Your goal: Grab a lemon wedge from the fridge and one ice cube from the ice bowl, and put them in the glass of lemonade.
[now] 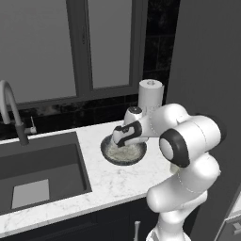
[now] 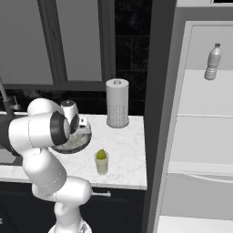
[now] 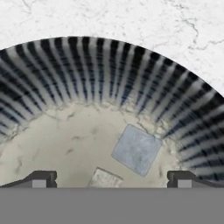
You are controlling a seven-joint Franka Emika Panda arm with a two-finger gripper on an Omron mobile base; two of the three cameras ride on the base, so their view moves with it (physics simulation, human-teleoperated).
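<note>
The gripper (image 3: 112, 181) hangs over the ice bowl (image 1: 123, 151), its jaws spread wide and grasping nothing; in the hand view the two dark fingertips (image 3: 40, 179) stand far apart at the bottom edge, low over the bowl's pale bed. Between them, toward one o'clock from the midpoint, lies a flat, square, pale blue-grey ice cube (image 3: 136, 148), and a second whitish cube (image 3: 104, 178) sits near six o'clock, partly cut off. The bowl's wall shows dark and light ribs running around from nine to three o'clock, with marble counter (image 3: 131, 19) beyond it at twelve. In the right base view, the glass of lemonade (image 2: 101, 163) stands on the counter at about four o'clock from the bowl, near but apart from it, with the lemon wedge (image 2: 101, 154) resting at its top, yellow-green. A white perforated paper-towel roll (image 2: 117, 103) stands upright at one o'clock from the bowl, against the dark backsplash. The fridge (image 2: 200, 136) stands open at three o'clock, white shelves showing, a clear bottle (image 2: 212, 62) upright on its upper shelf. In the left base view a dark sink (image 1: 40, 174) lies at nine o'clock from the bowl, with a curved faucet (image 1: 12, 113).
</note>
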